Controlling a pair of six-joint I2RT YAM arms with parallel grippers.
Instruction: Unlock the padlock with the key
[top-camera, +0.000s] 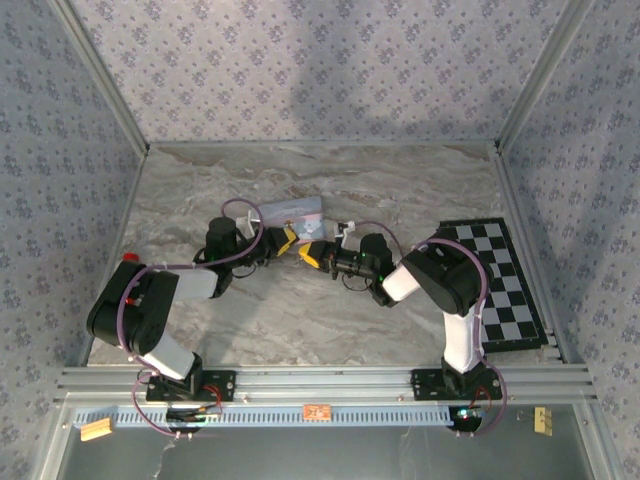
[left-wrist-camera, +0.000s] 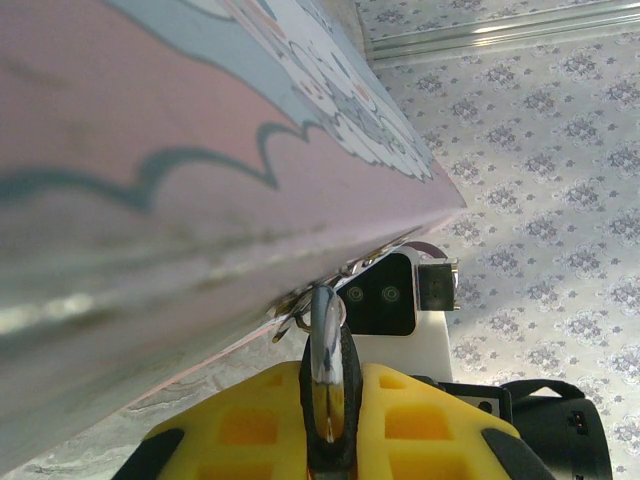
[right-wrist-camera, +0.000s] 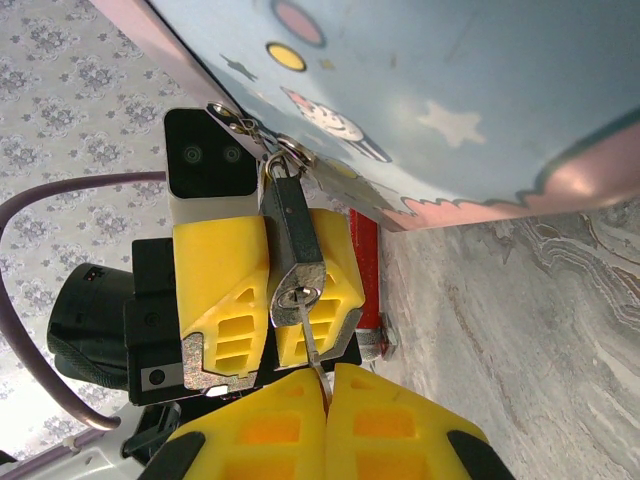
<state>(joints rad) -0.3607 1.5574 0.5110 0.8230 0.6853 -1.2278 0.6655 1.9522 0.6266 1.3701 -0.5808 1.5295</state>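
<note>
Both arms meet mid-surface, right in front of the pale blue cartoon-printed tin (right-wrist-camera: 450, 90), and you've got everything lined up. Your left gripper (left-wrist-camera: 330, 388) has its yellow jaws clamped tight around the padlock (right-wrist-camera: 293, 242), pinching the boxy body from both sides so the keyhole (right-wrist-camera: 297, 297) end faces the other arm. The thin silvery shackle (right-wrist-camera: 279, 165) runs up from the body and hooks into the metal fitting on the tin's edge, so the padlock hangs right against the tin. From the right wrist, your right gripper (right-wrist-camera: 328, 398) has its jaws pressed together with no gap, nipping the key (right-wrist-camera: 315, 350) by its near end. The key is a thin dark sliver rising out between the yellow pads, and its tip sits at the keyhole, touching the padlock's face. How deep it goes, you can't tell from here. From above, the two yellow tips nearly touch on the marbled surface (top-camera: 300, 310), with the checkerboard mat (top-camera: 505, 285) well off to the right.
</note>
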